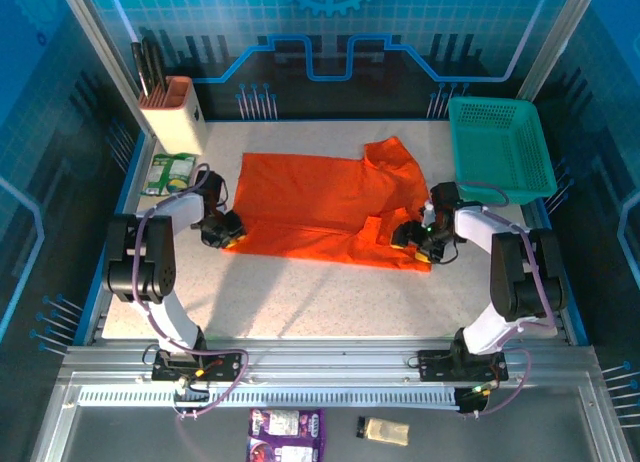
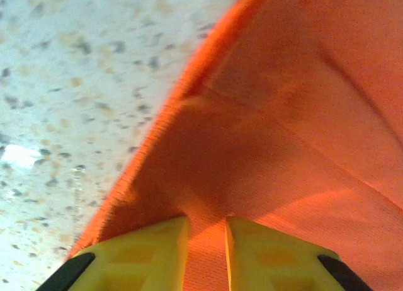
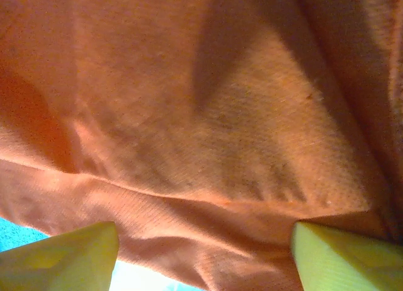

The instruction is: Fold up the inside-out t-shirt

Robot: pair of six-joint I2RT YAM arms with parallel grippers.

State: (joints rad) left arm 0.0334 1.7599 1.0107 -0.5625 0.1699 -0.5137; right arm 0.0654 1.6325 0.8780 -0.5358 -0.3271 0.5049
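An orange t-shirt (image 1: 310, 207) lies spread across the middle of the speckled bench (image 1: 300, 302), its body to the left and a sleeve bunched toward the far right, near a teal basket (image 1: 500, 147) in the far right corner. The left tool (image 1: 222, 229) sits at the shirt's near left corner; its yellow fingers (image 2: 138, 256) are nearly together, with a small gap still open between them over flat cloth at the hem. The right tool (image 1: 415, 237) rests at the shirt's near right edge, its fingers (image 3: 343, 259) spread wide, released, with wrinkled cloth ahead of them. A tan knife block (image 1: 172, 112) stands at the far left, a green packet (image 1: 170, 172) just beside it.
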